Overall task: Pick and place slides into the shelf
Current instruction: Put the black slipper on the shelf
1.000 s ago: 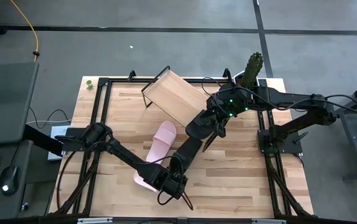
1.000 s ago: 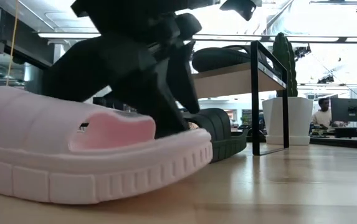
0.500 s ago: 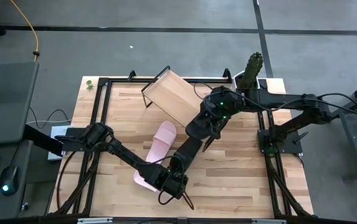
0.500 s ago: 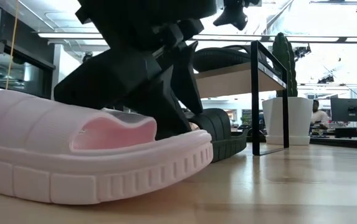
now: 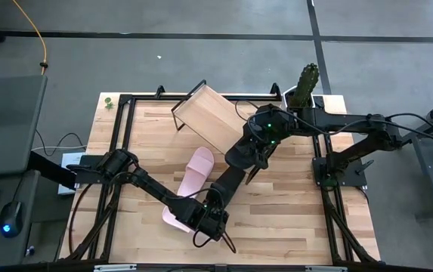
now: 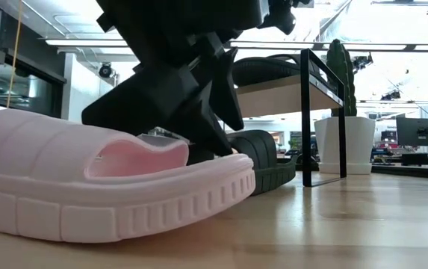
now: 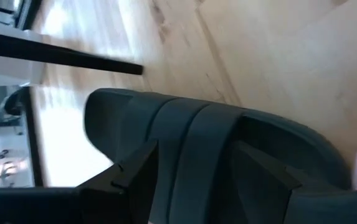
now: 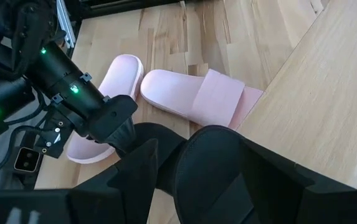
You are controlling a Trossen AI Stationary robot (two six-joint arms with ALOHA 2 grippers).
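Note:
Two black slides and two pink ones show. One black slide (image 5: 230,183) lies on the table with my left gripper (image 7: 197,163) part open around its strap. The other black slide (image 8: 210,163) hangs in the air beside the shelf (image 5: 212,113) with my right gripper (image 5: 249,153) shut on it. One pink slide (image 5: 199,168) lies sole down on the table next to the grounded black one. The second pink slide (image 5: 172,219) lies by the left arm, which covers part of it. The shelf's slanted wooden board (image 8: 328,93) is bare. My left gripper has the grounded black slide's strap (image 7: 194,134) between its two fingers (image 7: 139,169), slanting down from the table's left side. The slide's sole rests on the table (image 6: 270,173). Whether both fingers press the strap, I cannot tell. My right gripper pinches the raised black slide across its strap (image 8: 209,146), one finger (image 8: 142,167) on each side. It comes slanting down from the table's right. The slide hangs clear above the table and the pink slides.
A white pot with a cactus (image 5: 305,83) stands at the table's far right, beside the shelf's black frame post (image 6: 304,119). A black frame (image 5: 125,151) runs round the table top. Bare wood lies near the right front (image 5: 292,219).
My right gripper has carried its black slide a little toward the table's left and slightly down, then stopped. My left gripper has stayed in place over the grounded black slide and turned a little at the wrist.

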